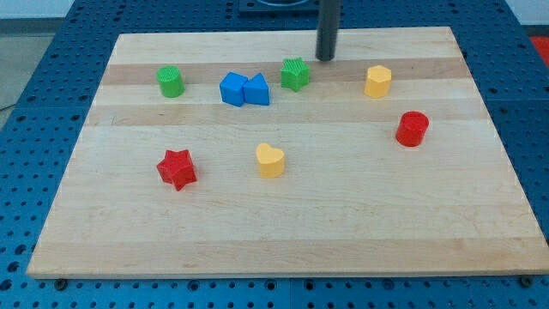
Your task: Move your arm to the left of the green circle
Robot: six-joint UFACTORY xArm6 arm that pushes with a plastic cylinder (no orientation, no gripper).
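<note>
The green circle (171, 81) is a short green cylinder at the view's upper left of the wooden board (283, 232). My tip (325, 58) is the lower end of a dark rod near the board's top edge, far to the right of the green circle. It stands just up and right of a green star-shaped block (295, 74), without touching it.
Two blue blocks (244, 89) sit touching between the green circle and the green star. A yellow block (377, 81) and a red cylinder (412, 129) are at the right. A red star (177, 168) and a yellow heart (269, 160) lie lower, left of the middle.
</note>
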